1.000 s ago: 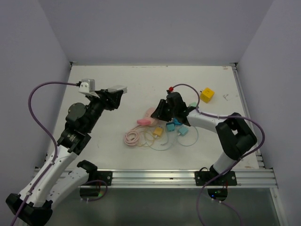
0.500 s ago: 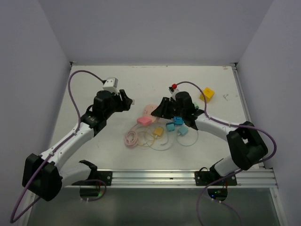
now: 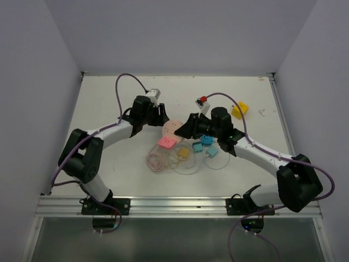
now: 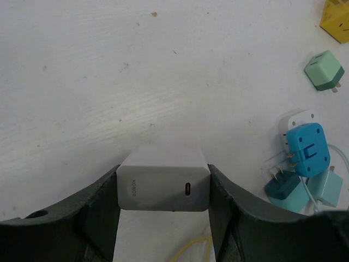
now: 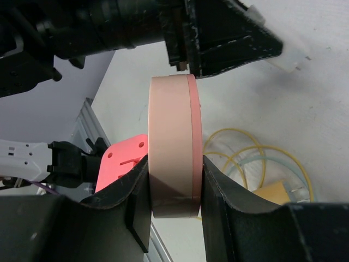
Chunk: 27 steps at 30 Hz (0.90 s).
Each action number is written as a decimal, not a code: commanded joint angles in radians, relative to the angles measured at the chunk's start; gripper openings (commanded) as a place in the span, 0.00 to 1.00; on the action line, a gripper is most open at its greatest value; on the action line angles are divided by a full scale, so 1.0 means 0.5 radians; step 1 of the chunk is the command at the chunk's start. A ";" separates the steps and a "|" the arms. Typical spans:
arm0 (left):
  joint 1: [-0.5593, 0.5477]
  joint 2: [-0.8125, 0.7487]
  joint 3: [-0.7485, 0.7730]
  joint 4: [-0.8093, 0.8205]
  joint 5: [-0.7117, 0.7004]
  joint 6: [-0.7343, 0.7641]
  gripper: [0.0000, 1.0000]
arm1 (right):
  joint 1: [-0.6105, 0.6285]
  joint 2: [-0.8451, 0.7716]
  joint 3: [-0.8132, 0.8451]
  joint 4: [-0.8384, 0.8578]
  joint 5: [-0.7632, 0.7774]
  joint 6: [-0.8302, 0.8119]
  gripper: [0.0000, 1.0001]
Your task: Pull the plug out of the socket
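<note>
left end effector (image 3: pixel 161 112) swung in, plug (image 4: pixel 163 185) beside socket (image 5: pixel 173 144) rim

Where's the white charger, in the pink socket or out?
Out: left gripper holds white charger alone; pink socket in right gripper shows a bare face.

We count 1 round pink socket (image 3: pixel 172 129), 1 white charger (image 4: pixel 163 178), 1 pink square adapter (image 3: pixel 168 142), 2 yellow adapters (image 3: pixel 240 110), 1 green adapter (image 4: pixel 324 70), 3 blue-to-teal adapters (image 4: pixel 308 150).

right tool (image 5: pixel 173 188) clamped on pink round socket (image 5: pixel 173 147) | coral adapter (image 5: pixel 117 164) at its left | yellow cable (image 5: pixel 248 158) right
</note>
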 commanded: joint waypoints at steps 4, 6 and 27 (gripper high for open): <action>-0.141 0.285 0.316 0.435 0.184 0.100 0.12 | 0.010 -0.143 -0.051 0.169 -0.122 -0.014 0.00; -0.184 0.411 0.375 0.463 0.185 0.155 0.13 | 0.013 -0.149 -0.045 0.150 -0.131 -0.023 0.00; -0.310 0.359 -0.060 0.708 -0.055 0.070 0.91 | 0.010 -0.177 -0.112 0.074 -0.110 -0.094 0.00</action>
